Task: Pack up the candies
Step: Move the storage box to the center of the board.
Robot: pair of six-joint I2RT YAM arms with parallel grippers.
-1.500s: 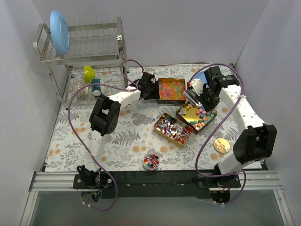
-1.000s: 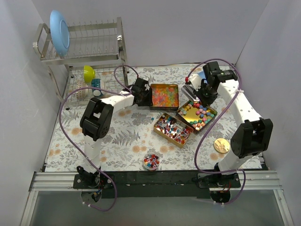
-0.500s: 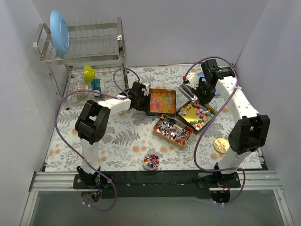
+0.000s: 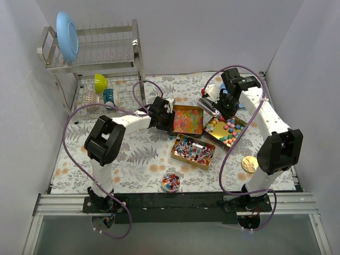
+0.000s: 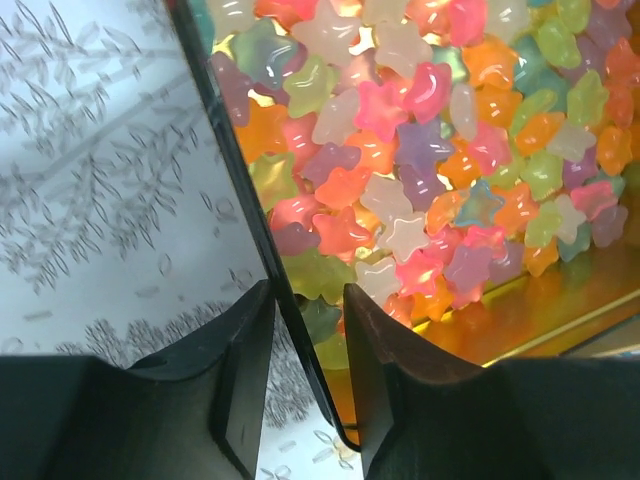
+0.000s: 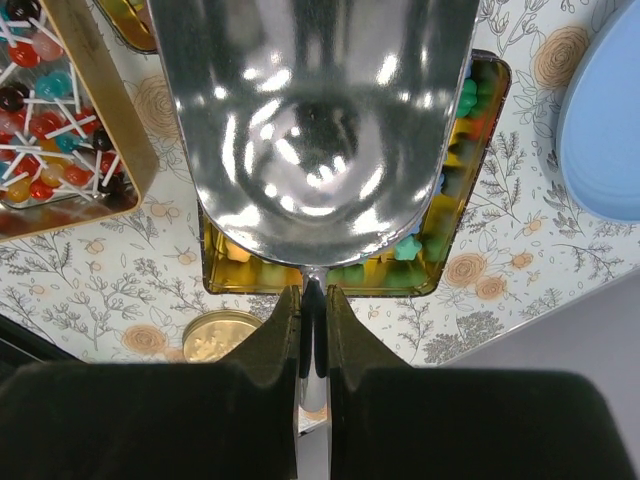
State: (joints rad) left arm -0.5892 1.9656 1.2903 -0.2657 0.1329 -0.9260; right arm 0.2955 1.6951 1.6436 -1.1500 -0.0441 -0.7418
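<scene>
The left gripper (image 5: pixel 308 385) is half-closed astride the dark wall of the gummy tin (image 5: pixel 228 150), which is loose between the fingers; one finger is outside and one sits among the star-shaped gummies (image 5: pixel 400 170). The right gripper (image 6: pixel 312 345) is pinched tight on the handle of a shiny scoop (image 6: pixel 320 130) that hangs over the second tin (image 6: pixel 225 270), where the chunky candies (image 6: pixel 466 100) lie.
</scene>
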